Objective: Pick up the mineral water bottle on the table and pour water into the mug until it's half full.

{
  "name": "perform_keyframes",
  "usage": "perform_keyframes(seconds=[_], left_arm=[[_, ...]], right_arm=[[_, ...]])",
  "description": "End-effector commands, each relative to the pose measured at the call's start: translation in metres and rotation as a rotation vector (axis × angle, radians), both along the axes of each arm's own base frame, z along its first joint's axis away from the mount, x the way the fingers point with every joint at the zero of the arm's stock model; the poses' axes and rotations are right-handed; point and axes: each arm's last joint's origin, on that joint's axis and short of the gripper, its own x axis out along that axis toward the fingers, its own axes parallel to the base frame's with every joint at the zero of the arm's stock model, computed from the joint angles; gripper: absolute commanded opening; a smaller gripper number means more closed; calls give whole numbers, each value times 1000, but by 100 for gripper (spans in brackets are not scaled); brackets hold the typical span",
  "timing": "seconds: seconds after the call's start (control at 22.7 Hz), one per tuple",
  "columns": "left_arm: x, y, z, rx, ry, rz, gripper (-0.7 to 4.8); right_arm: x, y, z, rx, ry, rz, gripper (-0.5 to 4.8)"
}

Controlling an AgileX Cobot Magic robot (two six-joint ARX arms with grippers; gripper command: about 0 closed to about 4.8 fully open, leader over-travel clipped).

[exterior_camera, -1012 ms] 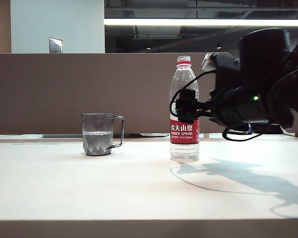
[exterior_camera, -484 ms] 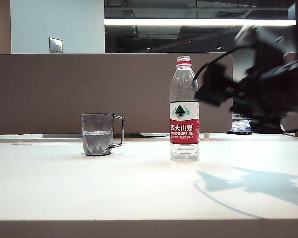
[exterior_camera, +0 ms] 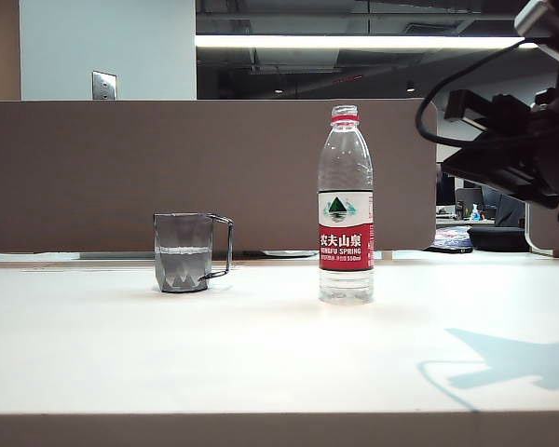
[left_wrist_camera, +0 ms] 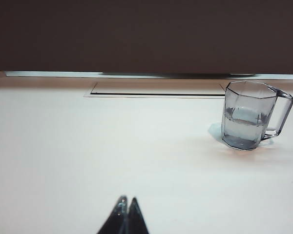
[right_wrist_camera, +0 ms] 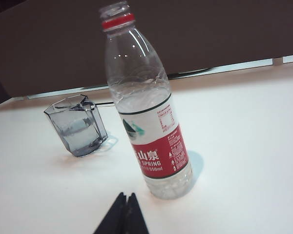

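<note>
On the desk [exterior_camera: 261, 354] stand bottle [exterior_camera: 346, 205] and mug [exterior_camera: 184, 251], apart; right claw [right_wrist_camera: 126, 199] hangs above, closed and empty, left claw [left_wrist_camera: 127, 202] closed.

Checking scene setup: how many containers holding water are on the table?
2. The clear plastic bottle with red-and-white label stands right of centre; the smoky-grey transparent handled mug stands to its left, apart. None seem hidden.

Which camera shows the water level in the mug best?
The left wrist view: the mug is close, with its waterline clear about halfway up. The exterior view shows it side-on but small; the right wrist view shows it tilted, its level harder to read.
</note>
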Motion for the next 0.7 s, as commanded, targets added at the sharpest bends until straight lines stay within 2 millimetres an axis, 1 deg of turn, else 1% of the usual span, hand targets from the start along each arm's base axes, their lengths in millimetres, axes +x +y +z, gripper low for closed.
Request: perform_keyframes(seconds=[0.04, 0.7], left_arm=[[0, 0, 2, 1, -12, -6, -5], [0, 0, 2, 1, -12, -6, -5]], right_arm=[[0, 1, 3, 12, -16, 5, -6], [0, 0, 3, 10, -13, 2, -6]])
